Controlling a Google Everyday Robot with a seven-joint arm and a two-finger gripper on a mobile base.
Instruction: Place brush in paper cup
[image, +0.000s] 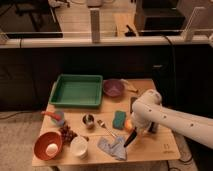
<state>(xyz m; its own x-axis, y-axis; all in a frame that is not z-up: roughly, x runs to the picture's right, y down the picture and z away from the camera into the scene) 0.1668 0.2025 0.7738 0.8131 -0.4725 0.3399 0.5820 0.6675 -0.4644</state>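
Note:
The brush (128, 140) is held in my gripper above the table's front right, a slim dark handle slanting down toward the grey cloth (112, 148). Its bristle end is hidden under the arm. The white paper cup (79, 147) stands upright near the front edge, left of the cloth and right of the orange bowl (47, 145). My gripper (136, 132) hangs from the white arm (170, 120), which comes in from the right. The gripper is shut on the upper end of the brush handle.
A green tray (76, 91) and a purple bowl (113, 88) stand at the back. A black block (133, 105), a green sponge (119, 119), an orange fruit (128, 125), a steel cup (88, 120), a spoon (105, 128), a light-blue cup (58, 119) and grapes (67, 133) lie mid-table.

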